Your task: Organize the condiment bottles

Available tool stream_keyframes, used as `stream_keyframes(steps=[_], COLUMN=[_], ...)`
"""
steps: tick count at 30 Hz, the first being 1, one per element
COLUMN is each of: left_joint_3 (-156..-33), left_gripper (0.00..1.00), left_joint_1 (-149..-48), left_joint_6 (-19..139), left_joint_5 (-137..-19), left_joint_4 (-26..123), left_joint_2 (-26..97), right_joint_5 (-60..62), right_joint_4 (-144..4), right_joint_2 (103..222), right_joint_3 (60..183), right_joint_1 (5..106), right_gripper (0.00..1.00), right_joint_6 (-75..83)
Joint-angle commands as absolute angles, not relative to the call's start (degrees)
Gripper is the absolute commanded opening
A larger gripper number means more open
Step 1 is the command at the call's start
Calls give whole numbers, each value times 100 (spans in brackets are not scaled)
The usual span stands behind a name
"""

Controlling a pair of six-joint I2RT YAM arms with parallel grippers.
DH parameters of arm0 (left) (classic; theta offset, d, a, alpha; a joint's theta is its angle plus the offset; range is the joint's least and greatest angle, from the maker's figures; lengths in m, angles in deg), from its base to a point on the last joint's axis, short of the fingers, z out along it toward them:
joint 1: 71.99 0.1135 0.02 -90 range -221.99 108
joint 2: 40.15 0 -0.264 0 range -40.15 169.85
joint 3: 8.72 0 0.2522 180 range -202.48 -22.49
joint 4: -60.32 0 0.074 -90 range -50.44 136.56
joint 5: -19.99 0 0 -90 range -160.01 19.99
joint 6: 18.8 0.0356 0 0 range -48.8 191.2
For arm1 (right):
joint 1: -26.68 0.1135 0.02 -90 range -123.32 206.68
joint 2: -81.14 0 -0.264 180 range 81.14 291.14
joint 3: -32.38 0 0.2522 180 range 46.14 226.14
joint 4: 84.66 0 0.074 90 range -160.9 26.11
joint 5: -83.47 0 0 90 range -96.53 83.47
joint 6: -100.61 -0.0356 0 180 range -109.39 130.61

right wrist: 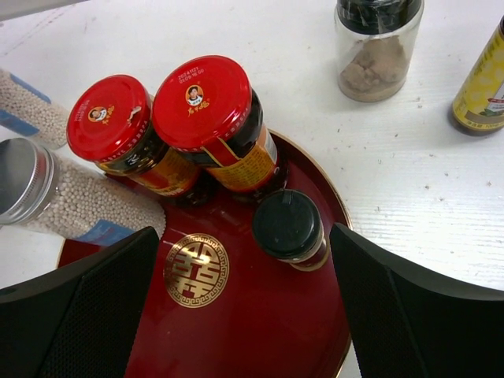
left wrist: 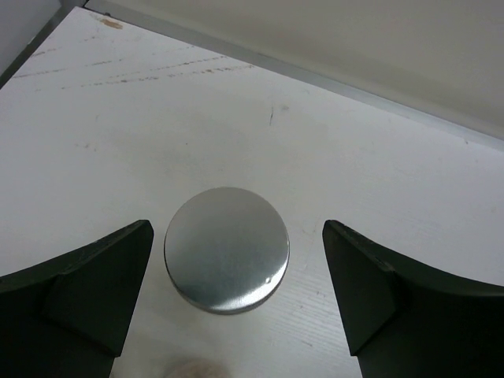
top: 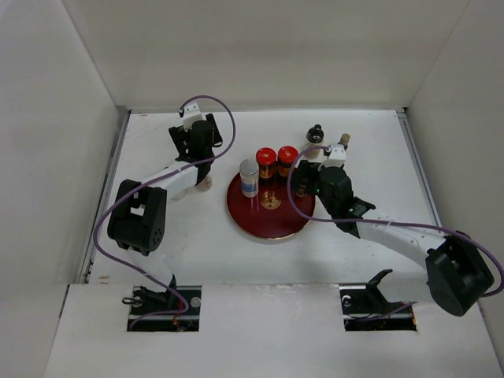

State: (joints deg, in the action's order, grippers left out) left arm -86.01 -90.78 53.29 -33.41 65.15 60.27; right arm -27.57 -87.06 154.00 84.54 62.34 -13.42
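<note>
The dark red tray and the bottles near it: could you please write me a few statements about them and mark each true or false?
1. Both red-capped jars stand on the dark red tray. True.
2. The left gripper is clamped on a silver-capped jar. False: its jaws are open on either side of the cap, with a gap showing on both sides.
3. The slim amber bottle stands on the tray. False: it stands on the table, off the tray.
4. A small black-capped bottle stands on the tray between the open fingers of the right gripper. True.
</note>
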Motion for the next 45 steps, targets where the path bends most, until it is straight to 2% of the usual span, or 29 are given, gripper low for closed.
stream_keyframes(steps=[1, 5, 6, 11, 15, 21, 24, 36, 45], left_joint_3=[-8998, -9086, -9060, -9025, -9086, -9078, -8955, -8401, -7066], left_gripper=[88, 68, 67, 75, 74, 48, 42, 41, 40], left_joint_1=[-8918, -8882, -8882, -8874, -8874, -8874, -8952, -9725, -11113], left_joint_6=[5407, 5442, 5442, 5354, 5318, 5301, 5292, 5740, 5863], left_joint_5=[-3494, -3573, -3573, -3739, -3757, -3723, -3713, -3406, -2361], left_joint_4=[6642, 6634, 6634, 6572, 6519, 6466, 6571, 7029, 6897], left_joint_2=[6092, 6181, 6181, 6321, 6382, 6208, 5813, 3519, 2640], right_joint_5=[-2709, -2709, -2709, -2709, -2709, -2709, -2709, -2701, -2780], right_joint_4=[-9120, -9173, -9155, -9173, -9172, -9181, -9216, -9287, -9392], right_joint_2=[15426, 15417, 15426, 15356, 15321, 15242, 15259, 15268, 15110], right_joint_3=[8394, 8350, 8359, 8323, 8323, 8297, 8271, 8262, 8148], right_joint_1=[6205, 6153, 6153, 6135, 6162, 6153, 6118, 6144, 6144], right_gripper=[93, 93, 93, 93, 93, 94, 94, 93, 92], right_joint_6=[-1391, -1409, -1409, -1409, -1400, -1409, -1435, -1453, -1479])
